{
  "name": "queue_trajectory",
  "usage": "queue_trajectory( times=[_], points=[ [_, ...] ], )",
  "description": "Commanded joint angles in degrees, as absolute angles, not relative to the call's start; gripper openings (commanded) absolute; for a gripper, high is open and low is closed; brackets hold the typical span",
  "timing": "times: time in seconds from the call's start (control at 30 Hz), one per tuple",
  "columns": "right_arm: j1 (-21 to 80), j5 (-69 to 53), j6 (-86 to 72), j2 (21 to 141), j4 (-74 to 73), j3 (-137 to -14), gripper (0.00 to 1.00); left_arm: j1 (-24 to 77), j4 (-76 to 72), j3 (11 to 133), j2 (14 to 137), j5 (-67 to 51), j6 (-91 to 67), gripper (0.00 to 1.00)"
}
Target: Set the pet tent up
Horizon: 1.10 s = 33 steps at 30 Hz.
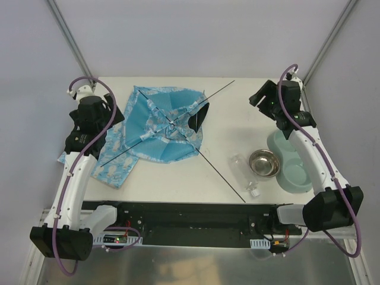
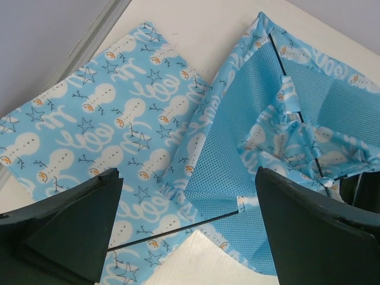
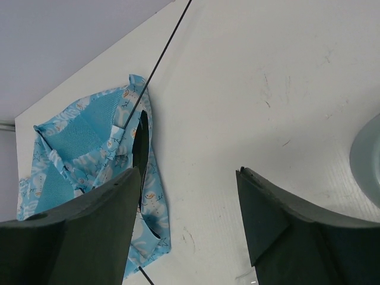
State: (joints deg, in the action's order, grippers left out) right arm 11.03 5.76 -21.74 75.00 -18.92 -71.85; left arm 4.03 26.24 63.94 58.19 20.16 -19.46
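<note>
The pet tent (image 1: 166, 124) lies collapsed and flat on the table's back left, blue snowman print with turquoise mesh, its dark doorway (image 1: 199, 116) on the right side. Two thin black poles (image 1: 222, 178) cross over it and stick out past the fabric. My left gripper (image 1: 113, 116) is open and empty, hovering at the tent's left edge; in the left wrist view (image 2: 187, 178) it is above a pole (image 2: 178, 231), the tent (image 2: 285, 119) and the mat. My right gripper (image 1: 261, 95) is open and empty, right of the tent; its wrist view (image 3: 189, 172) shows bare table and the tent (image 3: 83, 136).
A flat light-blue printed mat (image 1: 116, 163) lies partly under the tent's left corner and shows in the left wrist view (image 2: 89, 124). A clear plastic bottle (image 1: 244, 175) lies at front right. A steel bowl (image 1: 264, 162) sits just left of a pale green double feeder (image 1: 294, 172).
</note>
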Motion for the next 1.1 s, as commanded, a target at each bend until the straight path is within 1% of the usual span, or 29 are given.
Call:
queue_trajectory(
  times=[0.0, 0.07, 0.13, 0.17, 0.27, 0.33, 0.43, 0.47, 0.67, 0.87, 0.97, 1.07],
  points=[
    [12.74, 3.69, -20.48, 76.46, -16.26, -75.15, 0.72, 3.78, 25.66, 64.24, 54.49, 18.91, -27.14, 0.99],
    [13.79, 2.47, -19.78, 76.82, -15.56, -75.23, 0.72, 3.78, 30.03, 67.57, 57.11, 15.75, -27.51, 0.99],
    [14.94, 0.53, -18.38, 76.91, -14.16, -74.71, 0.72, 3.78, 31.64, 70.65, 59.67, 7.69, -21.73, 0.99],
    [15.81, -2.52, -17.67, 77.08, -13.37, -74.53, 0.73, 3.87, 31.64, 70.58, 60.20, 6.34, -23.45, 0.99],
    [18.45, -7.72, -14.08, 77.43, -12.04, -73.74, 0.78, 3.78, 29.71, 69.08, 61.08, 0.63, -23.99, 0.99],
    [20.82, -10.88, -10.65, 77.43, -11.43, -72.69, 0.83, 3.78, 29.53, 68.91, 62.13, 0.09, -24.17, 0.99],
    [25.12, -12.56, -5.82, 77.96, -12.82, -71.19, 0.90, 3.78, 29.27, 68.91, 63.98, -3.16, -23.99, 0.99],
    [26.35, -12.83, -4.15, 78.57, -13.88, -71.10, 0.91, 3.78, 29.27, 68.82, 64.59, -3.34, -24.34, 0.99],
    [32.77, -12.22, -0.44, 84.19, -24.16, -71.72, 0.91, 3.78, 28.65, 69.26, 68.72, -4.92, -26.01, 0.99],
    [37.09, -8.53, -0.44, 86.66, -26.72, -67.95, 0.90, 3.78, 27.51, 69.43, 73.12, -7.29, -26.02, 0.98],
    [37.97, -10.63, -0.35, 87.62, -27.07, -66.36, 0.88, 3.87, 26.81, 69.61, 74.79, -9.22, -26.45, 0.98],
    [39.19, -12.65, 1.23, 89.20, -27.77, -66.09, 0.81, 3.87, 26.11, 69.52, 76.02, -10.10, -27.07, 0.98]
  ],
)
